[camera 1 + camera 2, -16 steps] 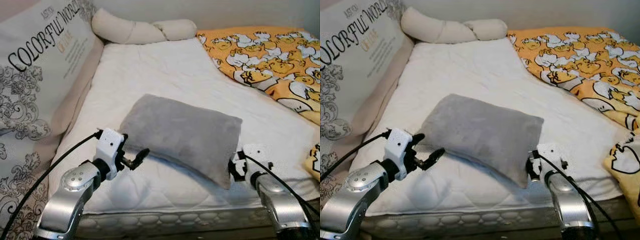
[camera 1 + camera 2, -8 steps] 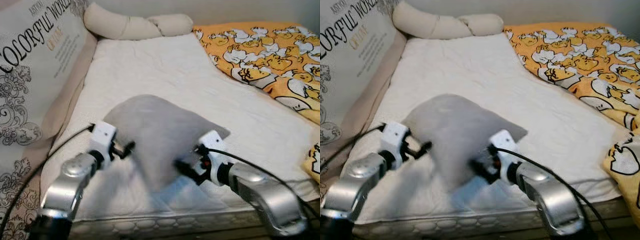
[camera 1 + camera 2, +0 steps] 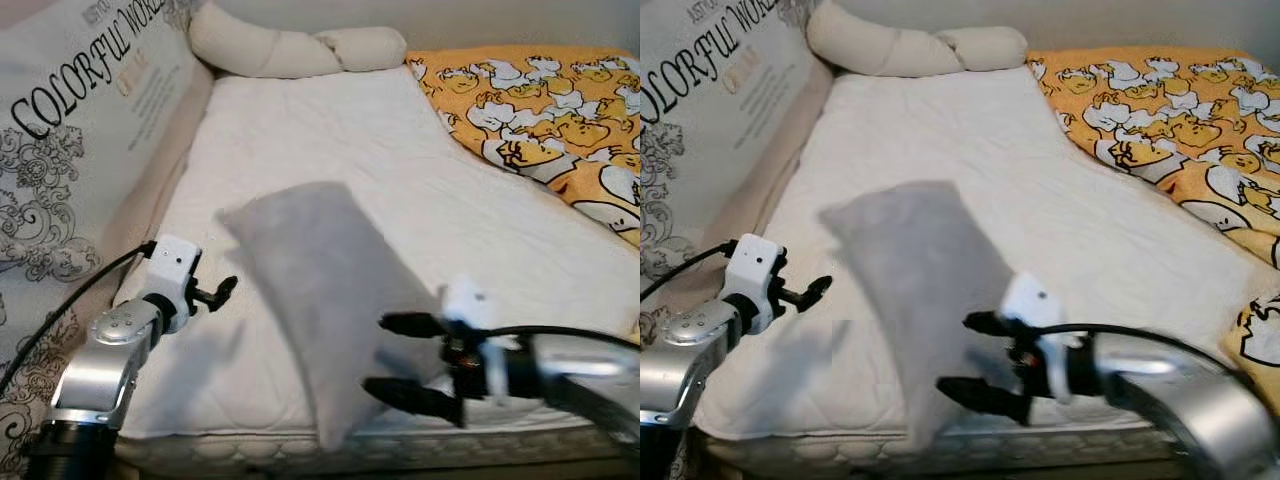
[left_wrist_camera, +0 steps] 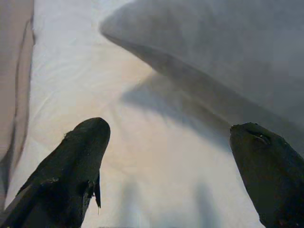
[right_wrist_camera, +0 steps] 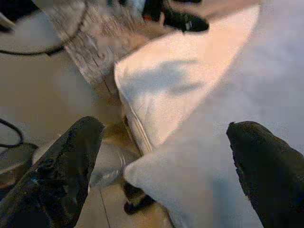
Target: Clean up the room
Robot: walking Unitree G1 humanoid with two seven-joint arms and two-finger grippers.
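Our spread-fingered right gripper (image 3: 400, 360) is above the soft grey rectangular pillow (image 3: 305, 290) on the white quilted mattress (image 3: 350, 150); our left gripper (image 4: 171, 156) hovers beside it, released.

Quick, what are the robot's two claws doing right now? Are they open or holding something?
Left claw: open, holding nothing, just beside the gray pillow.
Right claw: open, fingers spread at the pillow's near end, not clamped on it.
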